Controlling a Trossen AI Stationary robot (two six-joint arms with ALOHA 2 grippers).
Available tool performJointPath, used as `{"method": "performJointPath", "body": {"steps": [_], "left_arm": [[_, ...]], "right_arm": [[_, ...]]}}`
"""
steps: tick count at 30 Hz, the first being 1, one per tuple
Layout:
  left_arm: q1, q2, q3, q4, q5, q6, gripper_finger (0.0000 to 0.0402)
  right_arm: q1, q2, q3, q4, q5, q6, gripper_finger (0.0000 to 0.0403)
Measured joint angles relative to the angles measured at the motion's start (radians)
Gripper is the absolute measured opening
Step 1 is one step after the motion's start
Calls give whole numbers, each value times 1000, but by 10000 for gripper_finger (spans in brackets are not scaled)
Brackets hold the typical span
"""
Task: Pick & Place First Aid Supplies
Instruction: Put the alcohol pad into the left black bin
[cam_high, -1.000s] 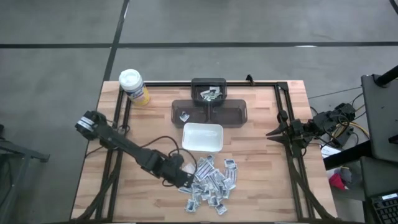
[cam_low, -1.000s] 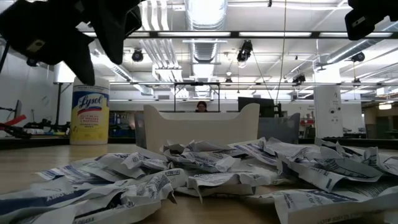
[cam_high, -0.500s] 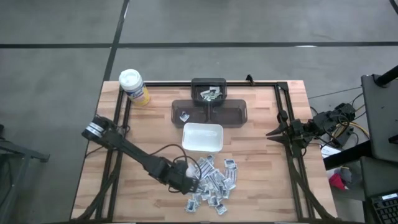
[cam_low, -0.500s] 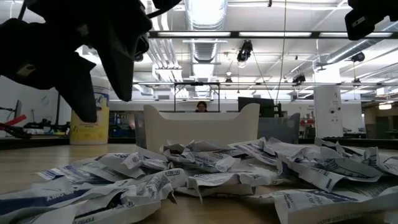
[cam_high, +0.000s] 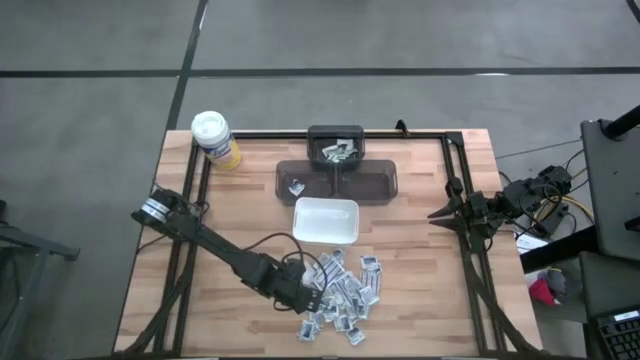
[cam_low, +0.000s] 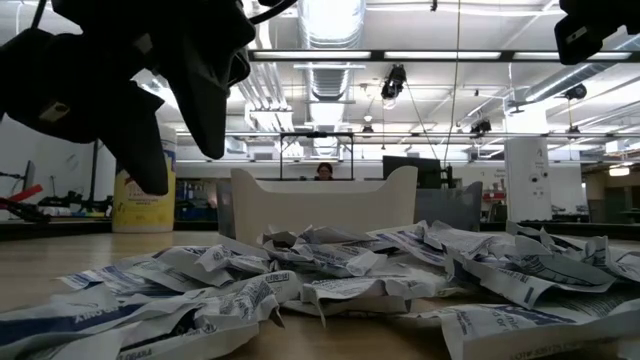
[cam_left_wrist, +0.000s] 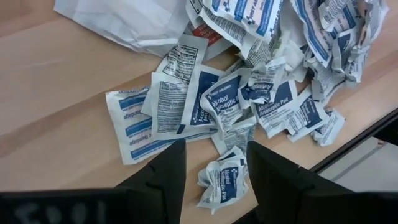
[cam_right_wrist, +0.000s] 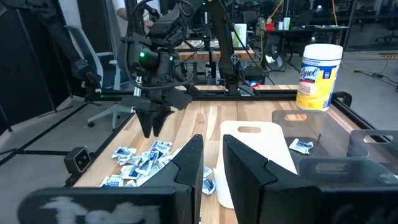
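— Where's the left gripper (cam_high: 305, 290)?
— Over the heap of packets (cam_high: 340, 295) at the table's (cam_high: 420, 290) front edge, fingers apart, empty.
— The right gripper (cam_high: 440, 213)?
— Parked at the right edge, slightly parted, empty.

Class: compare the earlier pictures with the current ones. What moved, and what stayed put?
The left gripper moved down a little and now hangs over the packets, jaws open and empty. The right gripper, white dish and yellow canister stayed put.
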Motion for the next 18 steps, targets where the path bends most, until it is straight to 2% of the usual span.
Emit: {"method": "performJointPath", "body": {"steps": [18], "left_arm": [[10, 44, -1, 11, 14, 51, 161]], "right_arm": [[0, 0, 0, 0, 0, 4, 59]]}}
